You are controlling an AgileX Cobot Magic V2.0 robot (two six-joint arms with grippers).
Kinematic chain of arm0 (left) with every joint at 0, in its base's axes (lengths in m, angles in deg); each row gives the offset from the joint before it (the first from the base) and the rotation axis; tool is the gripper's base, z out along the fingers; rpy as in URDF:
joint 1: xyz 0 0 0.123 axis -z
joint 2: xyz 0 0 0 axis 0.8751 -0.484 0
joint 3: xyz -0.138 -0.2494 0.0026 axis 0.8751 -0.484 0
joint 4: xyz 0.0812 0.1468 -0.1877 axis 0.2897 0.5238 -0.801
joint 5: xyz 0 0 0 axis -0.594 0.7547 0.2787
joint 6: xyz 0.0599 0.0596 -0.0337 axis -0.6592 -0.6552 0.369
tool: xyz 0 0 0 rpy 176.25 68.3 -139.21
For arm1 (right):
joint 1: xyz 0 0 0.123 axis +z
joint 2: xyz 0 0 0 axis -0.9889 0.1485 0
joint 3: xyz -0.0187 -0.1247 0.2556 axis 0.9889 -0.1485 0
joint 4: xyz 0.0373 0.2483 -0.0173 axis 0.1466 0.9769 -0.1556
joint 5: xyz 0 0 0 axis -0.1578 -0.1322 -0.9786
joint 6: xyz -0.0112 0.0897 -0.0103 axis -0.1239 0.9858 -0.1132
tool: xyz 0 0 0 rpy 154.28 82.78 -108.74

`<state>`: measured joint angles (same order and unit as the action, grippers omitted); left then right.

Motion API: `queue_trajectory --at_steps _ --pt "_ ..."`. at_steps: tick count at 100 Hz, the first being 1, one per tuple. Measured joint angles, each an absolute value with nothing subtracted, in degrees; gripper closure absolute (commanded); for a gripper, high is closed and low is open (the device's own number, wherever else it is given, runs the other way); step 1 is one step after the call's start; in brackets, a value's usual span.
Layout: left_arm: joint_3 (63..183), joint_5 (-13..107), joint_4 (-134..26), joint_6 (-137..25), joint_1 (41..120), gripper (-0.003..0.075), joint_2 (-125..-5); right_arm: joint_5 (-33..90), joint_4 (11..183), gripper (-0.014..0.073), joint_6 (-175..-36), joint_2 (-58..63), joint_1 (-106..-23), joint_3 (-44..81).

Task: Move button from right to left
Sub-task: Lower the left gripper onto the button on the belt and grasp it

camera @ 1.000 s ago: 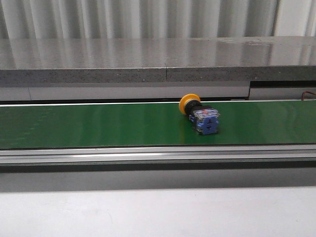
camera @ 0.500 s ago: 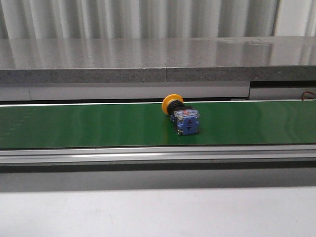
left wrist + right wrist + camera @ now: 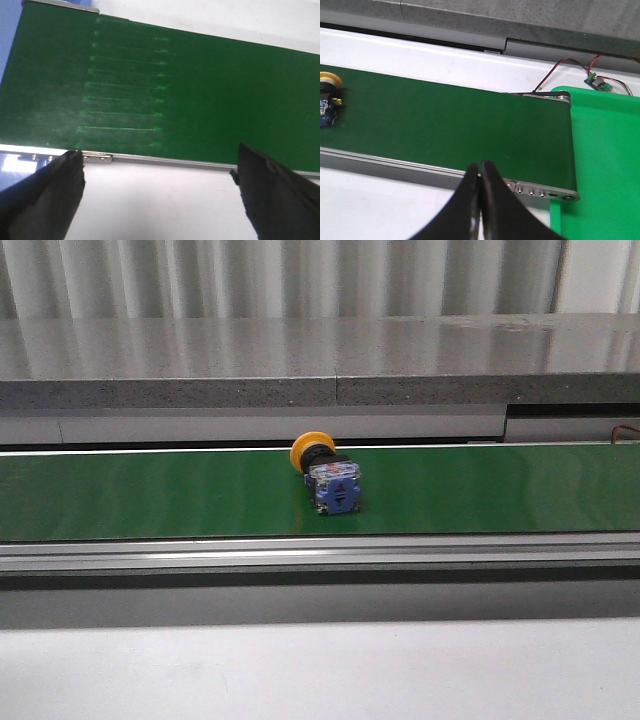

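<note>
— Waiting with its fingers spread wide, the left gripper [image 3: 160,200] hovers off the green belt's [image 3: 200,100] near edge, nothing between them.

— And the right gripper [image 3: 481,190]?

— Pinched together, empty. The small yellow-capped, blue-bodied push-button [image 3: 327,476] lies on its side well away, mid-belt, probably because the belt carries it.

Left gripper [image 3: 159,192] at the bottom of its wrist view, black fingers [image 3: 45,200] spread wide apart, right gripper [image 3: 480,187] at bottom centre, fingertips pressed together, holding nothing

Front view faces the belt [image 3: 150,495] low; both wrists overlook it.
</note>
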<state>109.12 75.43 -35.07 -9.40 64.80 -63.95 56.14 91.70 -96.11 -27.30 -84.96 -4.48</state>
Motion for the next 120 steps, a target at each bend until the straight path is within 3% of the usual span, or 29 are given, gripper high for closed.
queue_trajectory --at_steps 40,120 --pt "114.83 74.3 -35.43 -9.4 65.89 0.0121 -70.59 56.14 91.7 0.0661 -96.11 -27.3 -84.96 -4.48" --pt "126.47 67.44 -38.03 -7.09 84.63 0.0122 -93.0 56.14 91.7 0.0661 -96.11 -27.3 -84.96 -4.48"
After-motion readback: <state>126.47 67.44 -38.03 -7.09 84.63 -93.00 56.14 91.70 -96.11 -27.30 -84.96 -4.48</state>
